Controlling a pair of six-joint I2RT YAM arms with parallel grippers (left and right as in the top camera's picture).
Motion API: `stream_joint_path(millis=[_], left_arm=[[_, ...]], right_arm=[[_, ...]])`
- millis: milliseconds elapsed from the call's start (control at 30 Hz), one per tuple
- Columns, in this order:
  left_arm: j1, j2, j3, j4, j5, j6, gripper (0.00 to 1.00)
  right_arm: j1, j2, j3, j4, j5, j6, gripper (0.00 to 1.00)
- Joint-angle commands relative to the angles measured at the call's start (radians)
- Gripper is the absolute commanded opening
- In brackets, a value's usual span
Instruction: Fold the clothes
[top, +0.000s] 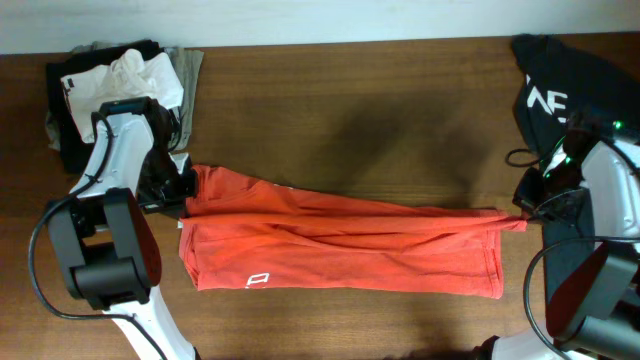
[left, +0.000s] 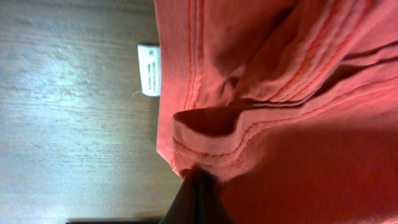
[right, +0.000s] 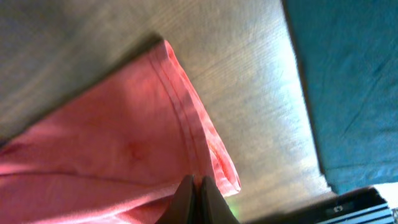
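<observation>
The left gripper (left: 196, 182) was pinched shut on a doubled hem of the red-orange T-shirt (top: 340, 250), and the right gripper (right: 199, 186) was shut on the hem corner at the opposite end. To fold well, I judged that both arms should travel together with equal, gentle tension, so that the edge lands straight. The shirt lay stretched between them across the table (top: 350, 110). Farther back were a black T-shirt (top: 560, 80) on the right and a pile of other clothes (top: 120, 80) on the left.
</observation>
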Motion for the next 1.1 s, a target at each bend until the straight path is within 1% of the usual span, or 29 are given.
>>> stream_joint_path(millis=[0, 33, 100, 133, 167, 200, 233, 267, 300, 333, 400, 433, 467, 500, 533, 567, 600, 633, 667, 700, 767, 833, 933, 967, 1033, 1067], left_arm=[[0.026, -0.029, -0.044, 0.0, -0.03, -0.029, 0.01], [0.034, -0.029, -0.058, 0.0, -0.029, -0.029, 0.01], [0.043, -0.029, -0.09, 0.003, -0.009, -0.029, 0.06], [0.043, -0.029, -0.095, 0.0, -0.002, -0.029, 0.1], [0.043, -0.029, -0.096, -0.008, -0.002, -0.029, 0.27], [0.042, -0.029, -0.096, -0.017, -0.002, -0.029, 0.3], [0.042, -0.029, -0.096, -0.018, -0.002, -0.029, 0.55], [0.042, -0.029, -0.096, -0.014, 0.006, -0.029, 0.7], [0.042, -0.029, -0.095, -0.003, 0.006, -0.029, 0.73], [0.042, -0.029, -0.093, 0.015, 0.011, -0.029, 0.73], [0.04, -0.03, -0.075, 0.034, 0.079, -0.028, 0.68], [0.034, -0.035, -0.045, 0.043, 0.103, -0.028, 0.65], [0.026, -0.045, -0.016, 0.045, 0.103, -0.028, 0.64], [0.015, -0.063, 0.016, 0.051, 0.104, -0.029, 0.62], [-0.006, -0.09, 0.043, 0.064, 0.127, -0.028, 0.59], [-0.034, -0.115, 0.054, 0.082, 0.171, -0.014, 0.52], [-0.064, -0.129, 0.053, 0.098, 0.225, 0.027, 0.42], [-0.13, -0.132, 0.053, 0.112, 0.294, 0.062, 0.21], [-0.173, -0.128, 0.045, 0.127, 0.306, 0.063, 0.1], [-0.225, -0.127, 0.029, 0.155, 0.305, 0.063, 0.04], [-0.309, -0.121, -0.007, 0.228, 0.304, 0.05, 0.04], [-0.379, -0.098, -0.031, 0.29, 0.305, 0.012, 0.04], [-0.424, -0.059, -0.061, 0.298, 0.304, -0.006, 0.04], [-0.423, -0.042, -0.078, 0.3, 0.301, -0.006, 0.04], [-0.418, -0.018, -0.116, 0.307, 0.288, -0.006, 0.04], [-0.415, -0.013, -0.137, 0.31, 0.286, -0.006, 0.04]], right_arm=[[-0.008, -0.021, -0.074, 0.05, 0.001, 0.018, 0.04], [-0.008, -0.021, -0.09, 0.059, 0.009, 0.041, 0.04], [-0.008, -0.021, -0.111, 0.072, 0.062, 0.119, 0.04], [-0.008, -0.021, -0.111, 0.074, 0.061, 0.121, 0.08], [-0.008, -0.021, -0.111, 0.075, 0.061, 0.121, 0.13], [-0.008, -0.021, -0.111, 0.075, 0.061, 0.121, 0.18], [-0.008, -0.021, -0.111, 0.075, 0.061, 0.121, 0.47], [-0.008, -0.021, -0.111, 0.076, 0.061, 0.12, 0.99], [-0.008, -0.021, -0.111, 0.076, 0.061, 0.12, 0.99], [-0.008, -0.021, -0.111, 0.077, 0.061, 0.12, 0.99], [-0.007, -0.021, -0.111, 0.082, 0.04, 0.111, 0.99], [-0.007, -0.021, -0.111, 0.087, -0.009, 0.077, 1.0], [-0.007, -0.021, -0.109, 0.087, -0.101, 0.002, 0.88], [-0.007, -0.021, -0.109, 0.087, -0.225, -0.096, 0.72], [-0.006, -0.021, -0.109, 0.088, -0.307, -0.13, 0.54], [0.001, -0.021, -0.109, 0.087, -0.364, -0.157, 0.25], [0.022, -0.021, -0.109, 0.087, -0.397, -0.18, 0.04], [0.065, -0.021, -0.11, 0.087, -0.388, -0.181, 0.04], [0.095, -0.021, -0.11, 0.087, -0.386, -0.188, 0.04], [0.142, -0.021, -0.11, 0.089, -0.385, -0.211, 0.04], [0.236, -0.021, -0.113, 0.111, -0.386, -0.224, 0.04], [0.346, -0.021, -0.125, 0.17, -0.385, -0.166, 0.04], [0.457, -0.018, -0.167, 0.22, -0.384, -0.134, 0.04], [0.483, -0.011, -0.19, 0.251, -0.355, -0.094, 0.04], [0.491, 0.008, -0.213, 0.29, -0.294, -0.057, 0.04], [0.488, 0.021, -0.224, 0.294, -0.295, -0.052, 0.04]])
